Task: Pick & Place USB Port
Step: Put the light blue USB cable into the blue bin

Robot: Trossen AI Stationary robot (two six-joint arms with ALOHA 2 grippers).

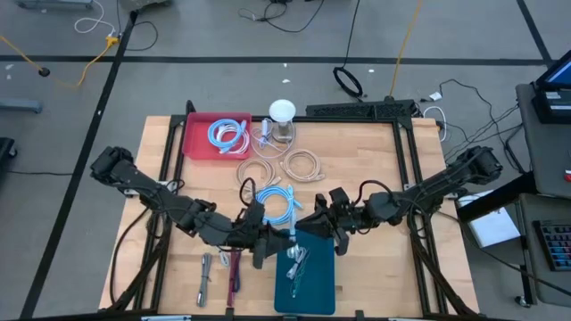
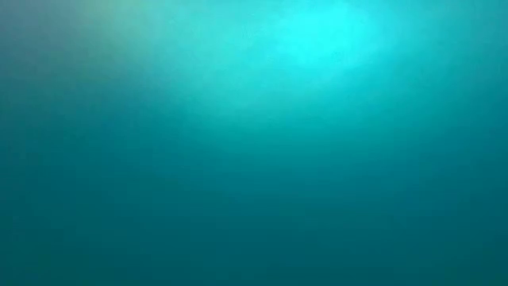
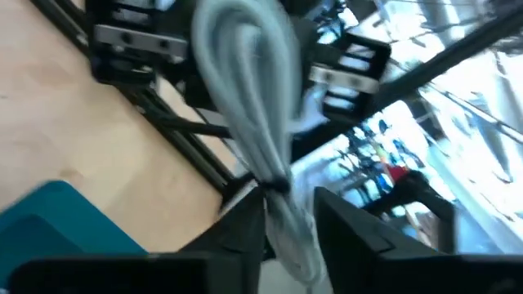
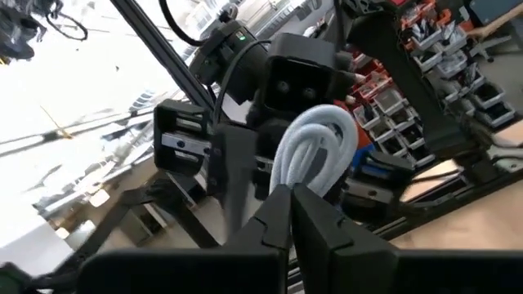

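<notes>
A pale grey USB cable, bundled into a long hank with a dark tie (image 3: 274, 184), hangs between my two grippers above the far end of the teal tray (image 1: 317, 290). In the high view it shows as a pale spot (image 1: 293, 235). My left gripper (image 1: 278, 239) (image 3: 290, 233) is opening around it from the table's left. My right gripper (image 1: 309, 228) (image 4: 292, 208) is shut on it from the right. A second pale cable (image 1: 296, 264) lies on the tray. The low view shows only flat teal. My left gripper has the hank loose between its two parted fingers (image 3: 245, 224), just past the dark tie, on the end part (image 3: 288, 214). The fingers lie across the bundle. The rest runs away from the fingers toward the right gripper, off the table. My right gripper pinches the hank's looped end (image 4: 315, 151) between its two fingers (image 4: 274, 216), which come roughly level from the table's right. The rounded loop of several strands stands out just beyond the fingertips, lifted clear.
A blue coiled cable (image 1: 277, 205) lies just behind the grippers. White and tan coils (image 1: 302, 166) lie farther back, by a white-topped stand (image 1: 282, 114). A red tray (image 1: 198, 143) at the far left holds a blue cable. Bundled grey and dark red cables lie near the front edge.
</notes>
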